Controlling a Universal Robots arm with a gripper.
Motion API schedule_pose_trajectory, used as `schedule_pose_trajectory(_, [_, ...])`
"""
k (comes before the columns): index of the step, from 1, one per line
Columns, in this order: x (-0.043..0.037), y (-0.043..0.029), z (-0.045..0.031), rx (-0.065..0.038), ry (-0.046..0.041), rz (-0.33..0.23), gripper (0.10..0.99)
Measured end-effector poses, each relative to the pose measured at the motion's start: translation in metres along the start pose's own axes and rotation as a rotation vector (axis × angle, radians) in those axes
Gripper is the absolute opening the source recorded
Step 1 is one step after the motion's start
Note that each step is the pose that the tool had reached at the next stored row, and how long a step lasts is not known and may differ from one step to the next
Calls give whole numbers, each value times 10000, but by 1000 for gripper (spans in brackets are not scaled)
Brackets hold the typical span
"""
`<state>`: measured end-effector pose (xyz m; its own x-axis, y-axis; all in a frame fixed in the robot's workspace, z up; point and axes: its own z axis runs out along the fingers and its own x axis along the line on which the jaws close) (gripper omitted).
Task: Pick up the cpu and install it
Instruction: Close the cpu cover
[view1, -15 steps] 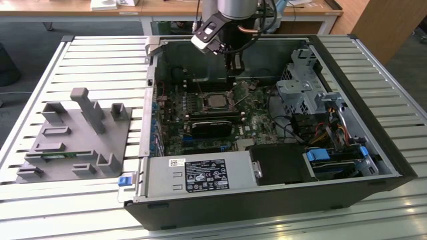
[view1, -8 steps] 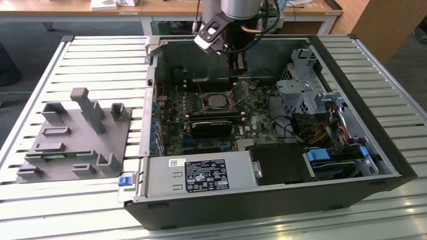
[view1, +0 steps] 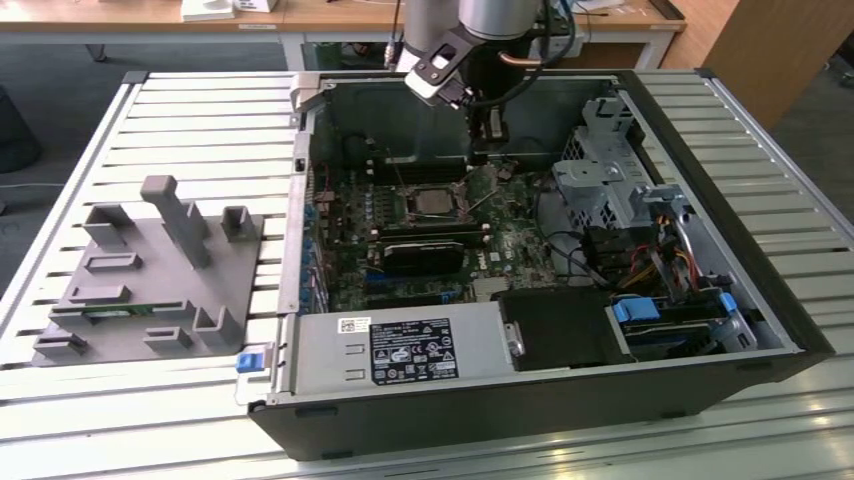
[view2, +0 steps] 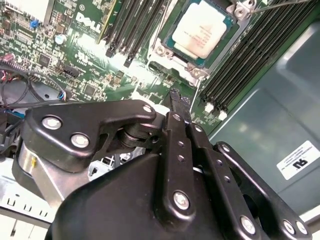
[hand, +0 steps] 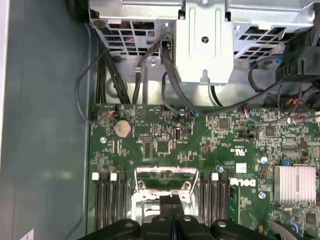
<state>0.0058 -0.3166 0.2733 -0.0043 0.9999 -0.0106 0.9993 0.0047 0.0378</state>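
Black linkages of the gripper (view2: 178, 96) are seen closest in the second wrist view; its two fingers are pressed together at the tip with no gap visible, and nothing is held between them; whether the tip touches the board cannot be told; the tip is positioned over the green motherboard (view2: 75, 50), near one corner of the metal-framed processor socket (view2: 200, 71); the cpu (view2: 202, 27), a square chip with a pale metal top, is seen lying flat inside that socket, apart from the gripper; black memory slots (view2: 250, 55) are seen running along two sides of the socket. In the exterior view, the arm is seen reaching down into an uncovered computer case (view1: 534, 410) laid on its side on a slatted table (view1: 187, 110); the cpu is seen as a grey square mid-board, just beside the gripper tip toward the exterior view's left; a grey moulded fixture (view1: 134, 290) is seen resting on the table to the exterior view's left of the case.
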Motion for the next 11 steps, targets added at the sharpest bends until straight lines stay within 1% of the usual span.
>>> schedule_pose_trajectory(6, [0, 7, 4, 0, 0, 0, 106])
schedule_pose_trajectory(11, [0, 42, 13, -1, 1, 0, 106])
